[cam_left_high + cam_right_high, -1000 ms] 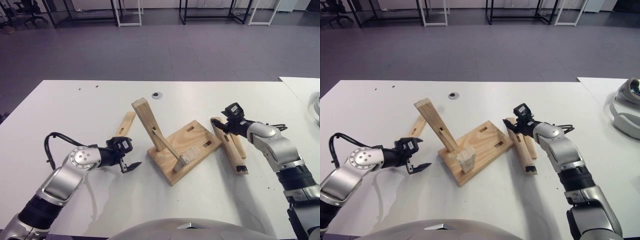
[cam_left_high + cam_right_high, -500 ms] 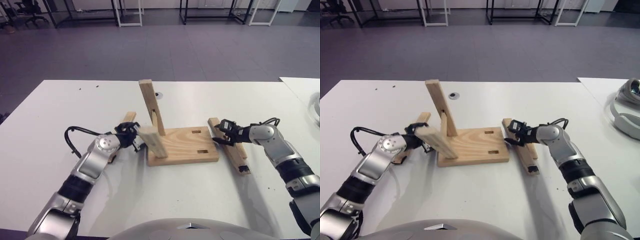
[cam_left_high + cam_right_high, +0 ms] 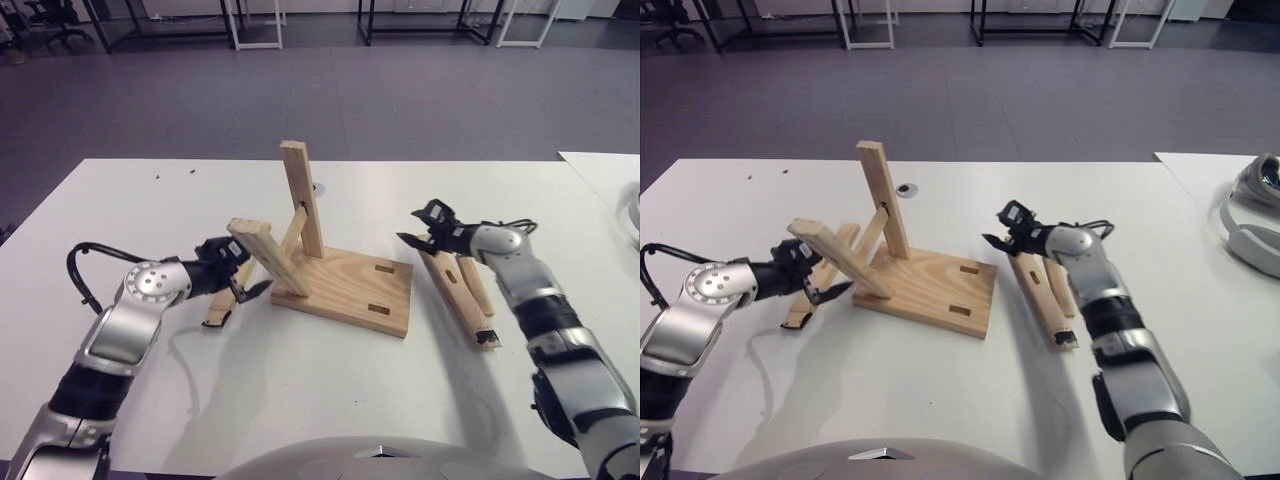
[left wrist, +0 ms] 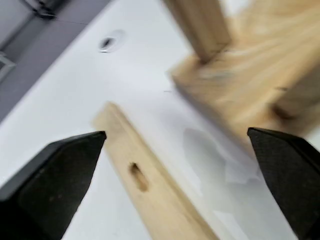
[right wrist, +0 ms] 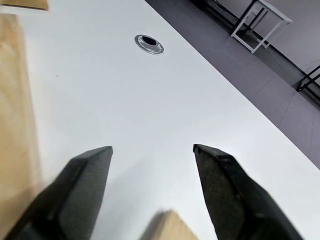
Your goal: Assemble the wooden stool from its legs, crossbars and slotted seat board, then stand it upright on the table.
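left pincer (image 4: 176, 133) and right pincer (image 5: 152, 148) both gape empty — the left, just beside the tilted leg (image 3: 262, 252), could knock it out of the seat board (image 3: 345, 290).

The white desk (image 3: 300, 400) carried the slotted seat board (image 3: 350, 290) lying flat at its middle. A loose wooden piece (image 3: 796, 314) lay just left of the board, and two more pieces (image 3: 466, 312) lay side by side to its right. A round grommet (image 3: 318, 188) sat farther back.
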Action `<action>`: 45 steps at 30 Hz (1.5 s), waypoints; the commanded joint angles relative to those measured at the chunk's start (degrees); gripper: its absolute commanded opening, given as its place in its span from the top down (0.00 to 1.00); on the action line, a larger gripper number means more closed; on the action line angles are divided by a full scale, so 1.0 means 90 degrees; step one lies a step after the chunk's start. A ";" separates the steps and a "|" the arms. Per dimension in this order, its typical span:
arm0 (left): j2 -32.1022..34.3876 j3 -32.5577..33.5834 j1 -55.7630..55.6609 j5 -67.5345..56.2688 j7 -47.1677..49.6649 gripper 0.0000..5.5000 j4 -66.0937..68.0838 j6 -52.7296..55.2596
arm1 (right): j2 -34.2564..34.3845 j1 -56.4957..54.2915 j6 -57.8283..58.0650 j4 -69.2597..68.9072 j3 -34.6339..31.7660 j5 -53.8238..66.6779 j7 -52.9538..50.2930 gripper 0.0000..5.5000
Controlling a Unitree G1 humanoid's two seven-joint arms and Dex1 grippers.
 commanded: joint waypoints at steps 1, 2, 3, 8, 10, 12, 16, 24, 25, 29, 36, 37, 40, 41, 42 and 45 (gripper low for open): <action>-0.0151 -0.0866 0.0084 0.0461 0.0179 0.05 -0.0372 0.0293 | 0.0449 -0.0668 -0.0739 0.1423 0.0567 -0.0653 0.0055 0.45; -0.0290 -0.1107 -0.0019 0.0646 0.0311 0.05 -0.0258 0.0206 | 0.0506 -0.0687 -0.0881 0.1636 0.0696 -0.0774 0.0162 0.45; -0.0491 -0.1255 -0.0163 0.0776 0.0466 0.05 -0.0080 0.0123 | 0.0537 -0.0678 -0.1008 0.1779 0.0787 -0.0861 0.0266 0.45; -0.1954 -0.1524 -0.1608 0.1808 0.2326 0.05 0.2423 -0.1208 | 0.0224 0.0119 -0.1128 0.0882 0.0808 -0.0822 0.0737 0.45; -0.2474 -0.1289 -0.1999 0.1741 0.2823 0.05 0.3206 -0.1533 | -0.0044 0.0841 -0.0795 -0.0299 0.0647 -0.0671 0.0708 0.45; -0.2621 -0.1103 -0.2073 0.1625 0.2903 0.05 0.3547 -0.1761 | -0.0363 0.1562 -0.0269 -0.1672 0.0444 -0.0499 0.0769 0.45; -0.2416 -0.0919 -0.1621 0.1510 0.2557 0.05 0.3207 -0.1845 | -0.0711 0.1958 0.0644 -0.3130 -0.0416 -0.0468 0.0002 0.45; -0.1762 -0.1123 -0.0620 0.1825 0.1950 0.05 0.1938 -0.1267 | -0.0152 0.2962 0.2449 -0.4090 -0.3540 0.1714 -0.1261 0.45; -0.1743 -0.1198 -0.0622 0.1906 0.1904 0.05 0.1923 -0.1240 | -0.0064 0.3209 0.2601 -0.4025 -0.3671 0.1947 -0.1200 0.45; -0.1769 -0.1321 -0.0716 0.1982 0.1723 0.05 0.1745 -0.1153 | 0.0261 0.3756 0.3060 -0.3926 -0.3507 0.2346 -0.1155 0.45; -0.1848 -0.1312 -0.0657 0.1929 0.1484 0.05 0.1205 -0.0721 | 0.0566 0.4026 0.3207 -0.3907 -0.3106 0.2110 -0.1764 0.45; -0.1849 -0.1308 -0.0640 0.1932 0.1478 0.05 0.1187 -0.0698 | 0.0556 0.4025 0.3168 -0.3866 -0.3111 0.2090 -0.1838 0.45; -0.1857 -0.1304 -0.0614 0.1948 0.1475 0.05 0.1165 -0.0654 | 0.0600 0.3978 0.3064 -0.3914 -0.3237 0.2305 -0.1878 0.45; -0.1861 -0.1297 -0.0612 0.1947 0.1478 0.05 0.1159 -0.0642 | 0.0627 0.3959 0.3029 -0.3996 -0.3294 0.2436 -0.1834 0.45; -0.1867 -0.1292 -0.0611 0.1946 0.1481 0.05 0.1153 -0.0630 | 0.0633 0.3954 0.2961 -0.4069 -0.3328 0.2531 -0.1765 0.45; -0.1885 -0.1299 -0.0608 0.1950 0.1494 0.05 0.1158 -0.0616 | 0.0558 0.3905 0.2822 -0.3925 -0.3347 0.2523 -0.1756 0.45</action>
